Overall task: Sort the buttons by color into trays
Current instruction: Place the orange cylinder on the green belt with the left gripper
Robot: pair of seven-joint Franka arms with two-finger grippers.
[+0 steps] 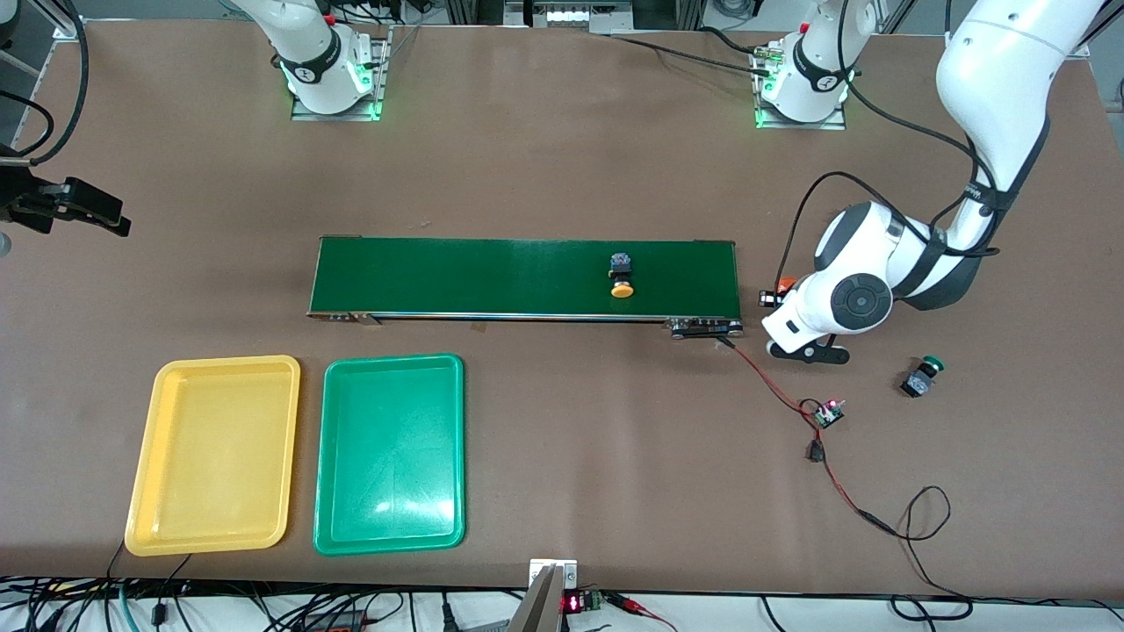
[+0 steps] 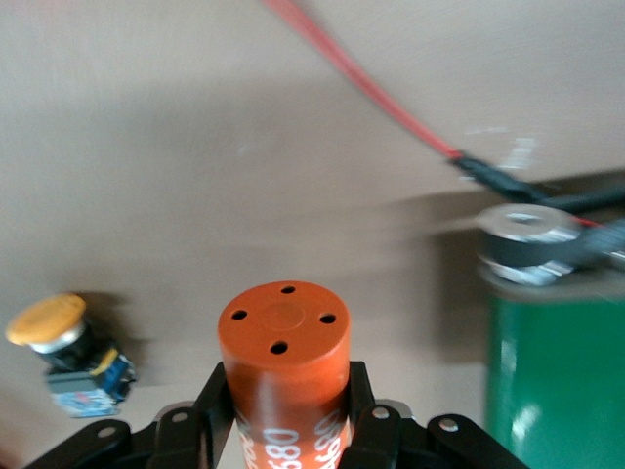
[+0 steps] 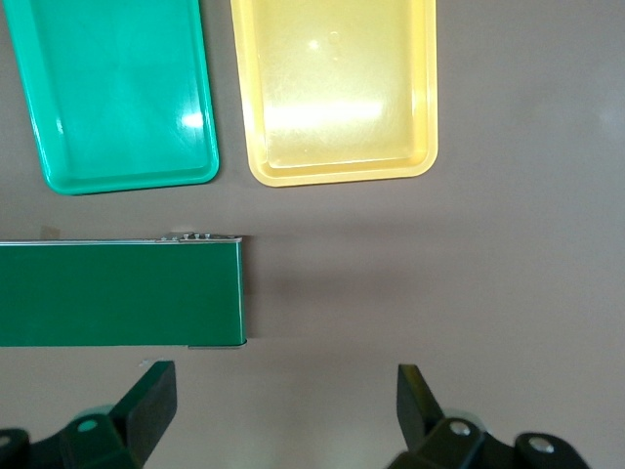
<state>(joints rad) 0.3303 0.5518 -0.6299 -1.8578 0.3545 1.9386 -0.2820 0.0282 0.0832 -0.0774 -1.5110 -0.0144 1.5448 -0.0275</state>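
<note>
yellow tray (image 1: 215, 456), green tray (image 1: 391, 455), orange cylinder (image 2: 283, 362)

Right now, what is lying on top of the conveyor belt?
One yellow-capped button lies on the conveyor belt, toward the left arm's end. Nothing else shows on it. What is underneath the belt is covered.

You are looking at a brown table (image 1: 562, 158). A green belt (image 1: 492, 276) is lying across its middle. Nearer the front camera, toward the right arm's end, a yellow tray (image 1: 145, 456) and a green tray (image 1: 329, 456) are sitting side by side. Toward the left arm's end, a green button (image 1: 922, 376) and a small board (image 1: 827, 413) on red-black wires (image 1: 843, 496) are lying.
</note>
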